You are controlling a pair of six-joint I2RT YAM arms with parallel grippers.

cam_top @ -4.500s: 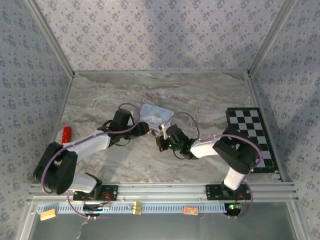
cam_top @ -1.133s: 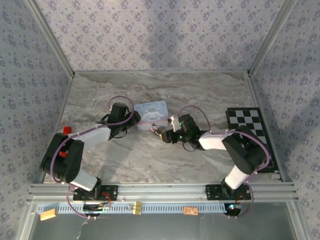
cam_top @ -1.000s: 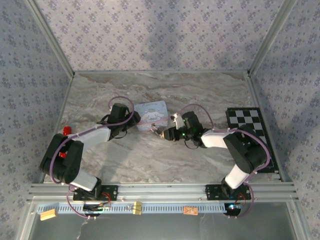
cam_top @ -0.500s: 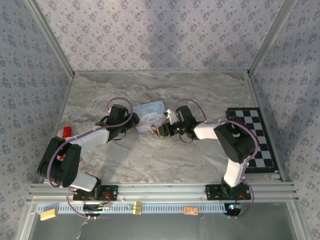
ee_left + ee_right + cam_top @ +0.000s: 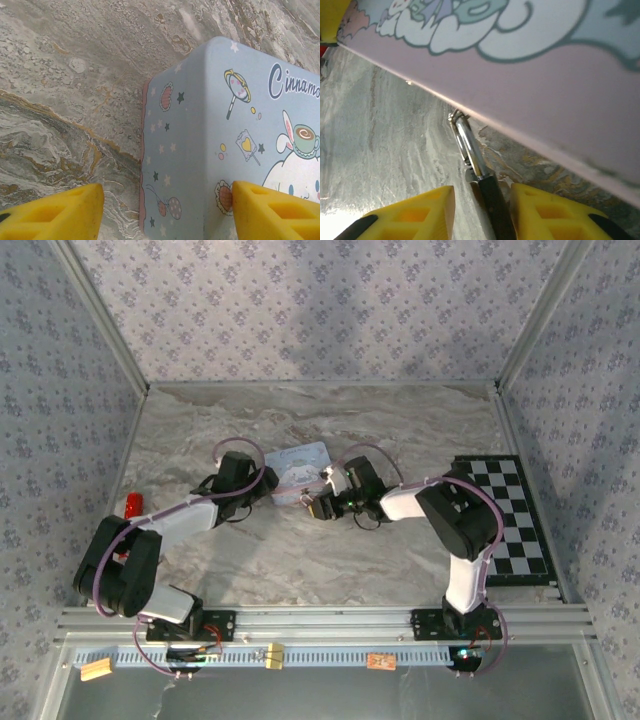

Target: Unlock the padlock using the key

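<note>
Along the near rail lie three small bits, one tan block (image 5: 95, 670), one yellow piece (image 5: 274, 655) and one orange piece (image 5: 380, 662), all too small to name. Two arms rise from there, the left arm (image 5: 180, 520) and the right arm (image 5: 450, 515). Further in on the marble-patterned table (image 5: 400, 430) are one red object (image 5: 133, 506), partly hidden by the left arm, and one black-and-white checkered board (image 5: 510, 510) at the right edge. One pastel blue-and-pink cartoon tin box (image 5: 298, 468) sits mid-table between the two end effectors. The left end effector (image 5: 167, 195) is spread wide: one of its yellow fingers (image 5: 55, 212) is over bare table and the other over the lid's corner. The right end effector (image 5: 482, 192) flanks one tiny dark padlock with a silvery metal loop (image 5: 481, 175), which lies on the table, its loop reaching the tin's pink side. A sliver of table shows beside one finger, and I cannot tell whether the padlock is pinched. Its dark body runs off the picture's lower edge.
</note>
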